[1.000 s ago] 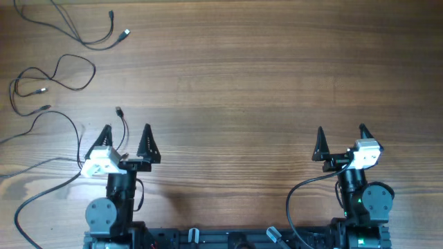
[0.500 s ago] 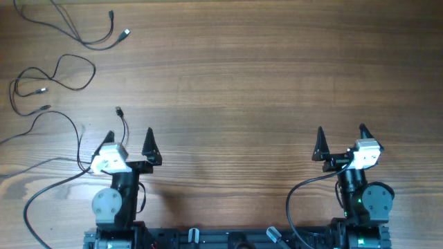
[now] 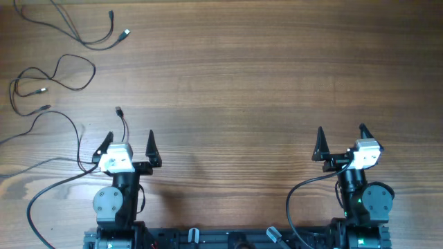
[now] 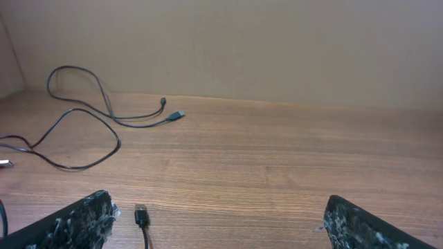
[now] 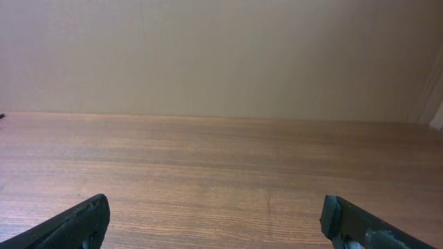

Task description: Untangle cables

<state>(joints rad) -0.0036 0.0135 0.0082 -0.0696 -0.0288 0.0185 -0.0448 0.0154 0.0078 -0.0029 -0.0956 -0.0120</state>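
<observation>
At the near edge both arms sit low and well apart, with plain wood grain between them. The left fingers (image 3: 150,144) are spread wide and grasp nothing. One thin cord's plug (image 3: 119,111) lies just beyond them, and its cord runs back between the tips. The right fingers (image 3: 320,144) are likewise released, with open tabletop (image 3: 263,76) ahead. The other cables (image 3: 93,68) loop toward the far left corner, and some pass out of view on the left

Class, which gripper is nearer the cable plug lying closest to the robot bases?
Left. The left gripper sits just behind the plug, open and apart from it; the right gripper is far off to the plug's right.
</observation>
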